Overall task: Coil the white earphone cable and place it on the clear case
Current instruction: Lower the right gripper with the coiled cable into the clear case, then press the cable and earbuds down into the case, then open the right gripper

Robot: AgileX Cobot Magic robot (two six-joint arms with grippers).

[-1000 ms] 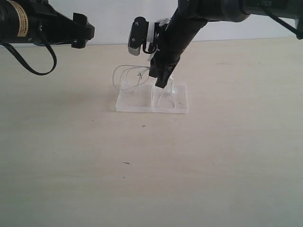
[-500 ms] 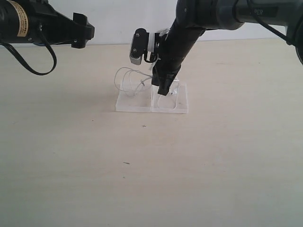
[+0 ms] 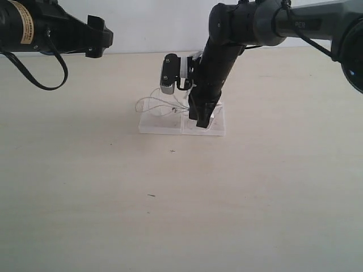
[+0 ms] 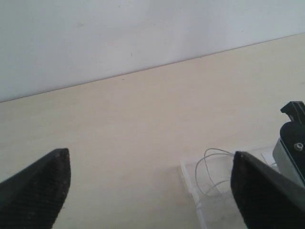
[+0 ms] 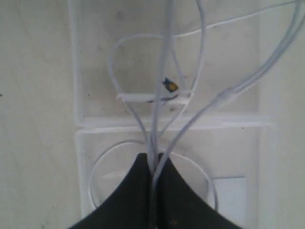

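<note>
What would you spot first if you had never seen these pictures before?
The big black right gripper stands out, pointing down in the middle of the table and pinching the thin white earphone cable. Right under it lies the clear case, with cable loops lying on it. The left gripper hangs wide open at the far left.

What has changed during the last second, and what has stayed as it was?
The right gripper, shut on the white earphone cable, has come down to the right half of the clear case, and the cable's loops have sunk lower near the left half. The left gripper stayed open and raised at the left; the case did not move.
</note>
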